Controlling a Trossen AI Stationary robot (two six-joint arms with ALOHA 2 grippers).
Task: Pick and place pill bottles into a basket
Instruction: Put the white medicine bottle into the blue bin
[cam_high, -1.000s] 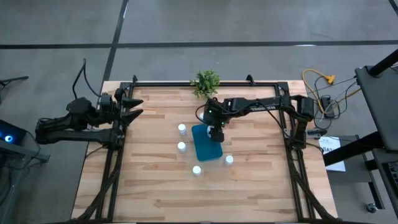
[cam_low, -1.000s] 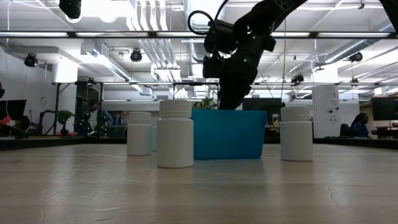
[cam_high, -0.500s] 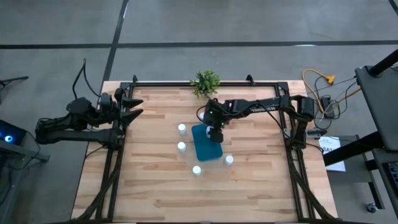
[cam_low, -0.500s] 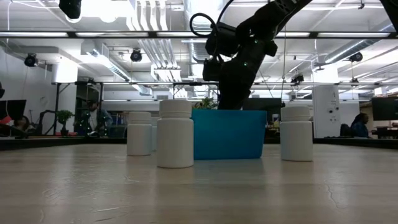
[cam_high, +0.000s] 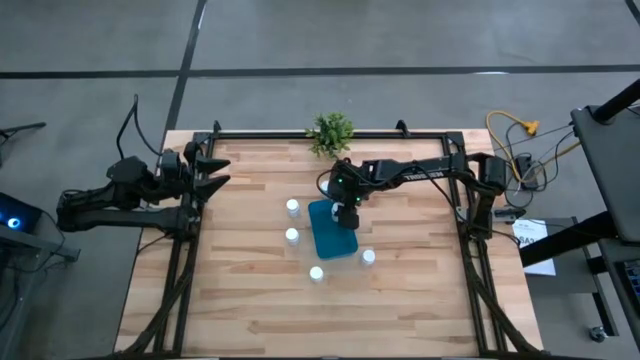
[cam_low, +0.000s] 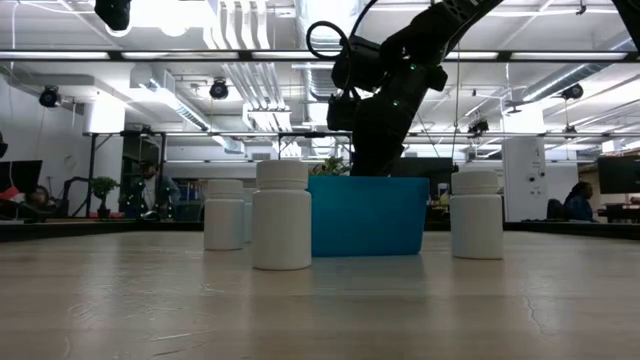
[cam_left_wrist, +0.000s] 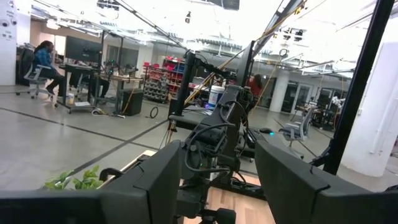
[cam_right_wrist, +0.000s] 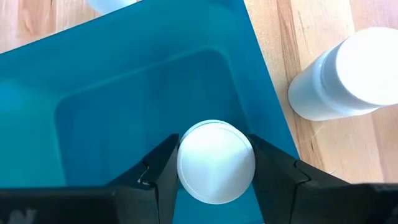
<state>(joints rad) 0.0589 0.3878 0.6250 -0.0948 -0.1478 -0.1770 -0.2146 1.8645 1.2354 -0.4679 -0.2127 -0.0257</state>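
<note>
From above, the right pincer (cam_high: 347, 215) has settled over the basket's (cam_high: 331, 241) far end; five bottles stand around it on the desk (cam_high: 240, 290). At desk level, it has dipped slightly. Its wrist view shows it pinching a bottle (cam_right_wrist: 216, 162) above the basket floor, release due. The left pincer (cam_high: 212, 170) waits aside, spread.

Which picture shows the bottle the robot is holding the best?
The right wrist view: the bottle's white cap sits between the right gripper's fingers, over the basket. The high view hides it under the arm, the low view hides it behind the basket wall, and the left wrist view misses it.
</note>
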